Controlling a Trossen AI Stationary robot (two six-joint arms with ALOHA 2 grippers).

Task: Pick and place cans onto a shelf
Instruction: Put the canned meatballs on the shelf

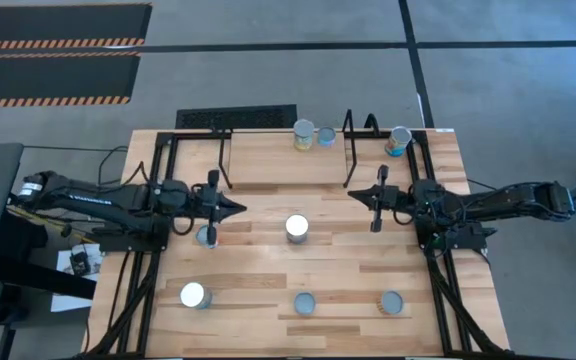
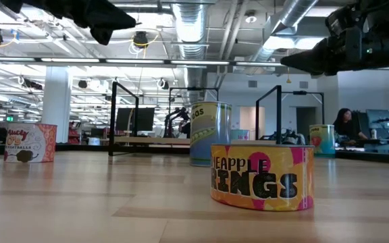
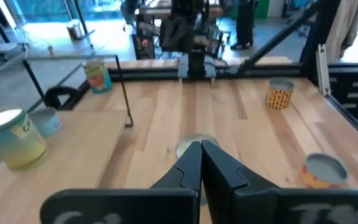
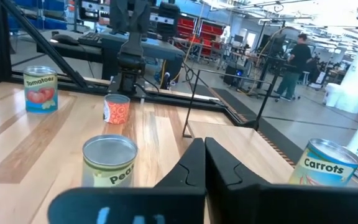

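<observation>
Both grippers hang above the table, shut and empty. My left gripper (image 1: 240,209) (image 3: 201,149) points toward the table's right, just left of a centre can with a shiny top (image 1: 297,228) (image 4: 109,160). My right gripper (image 1: 353,195) (image 4: 201,146) points left, to the right of that can and a little farther back. The shelf (image 1: 288,165) stands at the far edge, with two cans (image 1: 303,133) (image 1: 325,136) standing on its board. Another can (image 1: 399,140) stands just right of the shelf's right frame. An orange can (image 1: 206,235) (image 4: 117,109) stands below my left gripper.
Three more cans stand along the near side: one at the left (image 1: 193,295), one in the middle (image 1: 304,303) (image 2: 262,175) and one at the right (image 1: 391,303). The shelf's black wire end frames (image 1: 223,150) (image 1: 353,150) rise at the far side. People show in the room beyond.
</observation>
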